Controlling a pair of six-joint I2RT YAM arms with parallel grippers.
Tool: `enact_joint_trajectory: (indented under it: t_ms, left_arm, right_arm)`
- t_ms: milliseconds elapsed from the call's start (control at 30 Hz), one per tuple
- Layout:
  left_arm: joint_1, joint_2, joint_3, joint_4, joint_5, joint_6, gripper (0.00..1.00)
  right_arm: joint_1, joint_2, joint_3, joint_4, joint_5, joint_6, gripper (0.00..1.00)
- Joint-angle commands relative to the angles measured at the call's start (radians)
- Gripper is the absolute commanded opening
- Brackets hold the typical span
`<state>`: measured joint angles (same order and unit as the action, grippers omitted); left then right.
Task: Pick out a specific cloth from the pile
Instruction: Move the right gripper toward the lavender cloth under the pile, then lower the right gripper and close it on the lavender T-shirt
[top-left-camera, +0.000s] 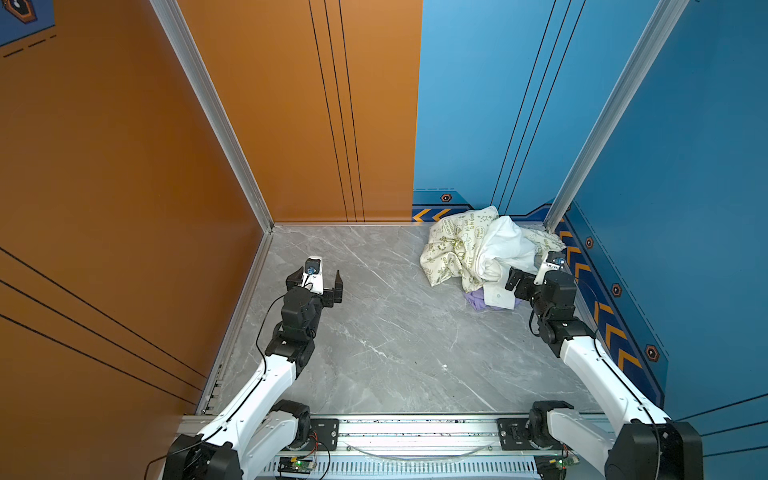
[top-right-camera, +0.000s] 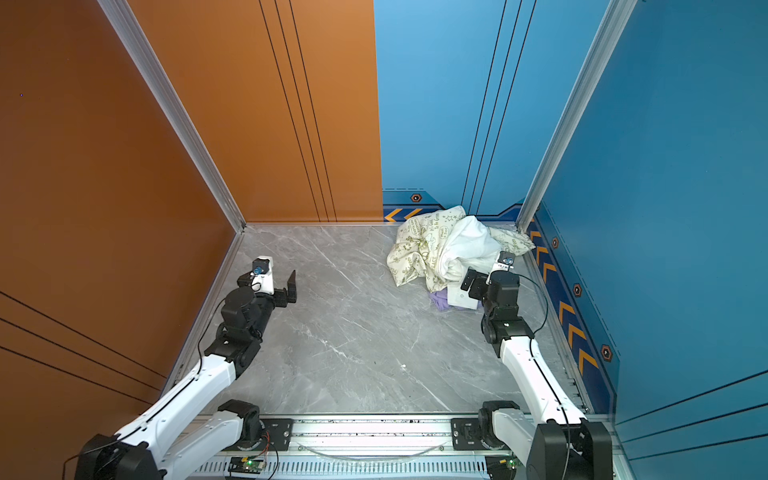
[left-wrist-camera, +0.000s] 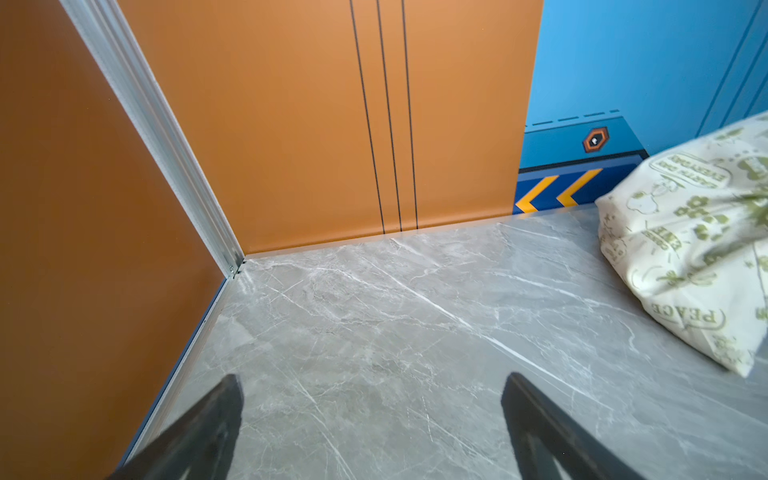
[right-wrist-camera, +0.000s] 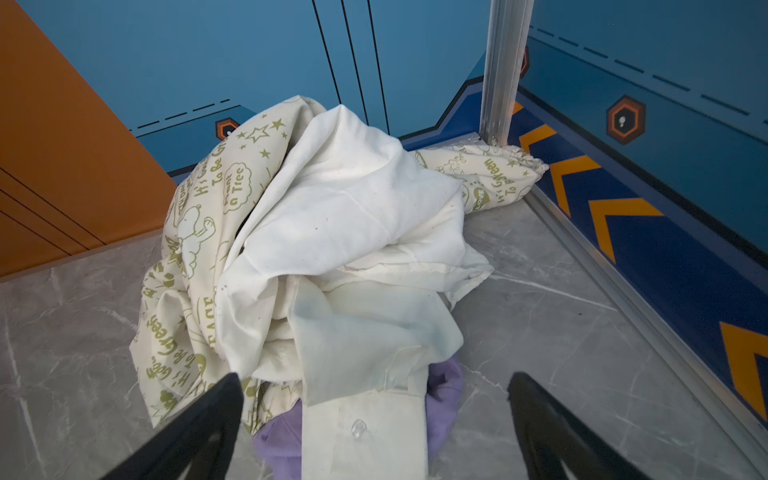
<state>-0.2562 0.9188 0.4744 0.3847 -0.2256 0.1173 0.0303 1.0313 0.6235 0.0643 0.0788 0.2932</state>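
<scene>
right gripper (right-wrist-camera: 374, 377) wide, empty, facing the pile (right-wrist-camera: 187, 249) | left gripper (left-wrist-camera: 372, 377) wide, empty, at left | the cloth (right-wrist-camera: 446, 386) peeks under white cloth (right-wrist-camera: 353, 199) | best: pinch lavender only, pull near

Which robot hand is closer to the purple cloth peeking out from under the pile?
The right. The right gripper is open just beside the purple cloth, at the near edge of the pile. The left gripper is open too, far across the table.

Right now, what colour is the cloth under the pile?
Lavender; the cloth shows best in right wrist view.
</scene>
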Motion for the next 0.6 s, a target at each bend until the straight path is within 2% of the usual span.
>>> enact_joint_trajectory:
  t_ms: [0,67,167,367,567]
  left_arm:
    - [-0.041,-0.014,-0.014,-0.076,-0.001,0.051,0.98]
    - [-0.056,-0.002,-0.006,-0.079,-0.004,0.067,0.98]
    - [-0.073,0.006,0.002,-0.083,-0.021,0.098,0.98]
    - [-0.078,-0.015,0.0,-0.082,-0.047,0.101,0.98]
    - [-0.079,-0.033,-0.002,-0.081,-0.087,0.107,0.98]
  right_arm:
    - [0.026,-0.024,0.0,-0.146,-0.077,0.107,1.0]
    - [0.074,-0.021,-0.01,-0.155,-0.059,0.134,1.0]
    - [0.179,0.01,-0.018,-0.169,0.053,0.138,0.97]
    - [0.324,0.152,0.043,-0.233,0.187,0.113,0.75]
    - [0.428,0.305,0.161,-0.303,0.301,0.018,0.67]
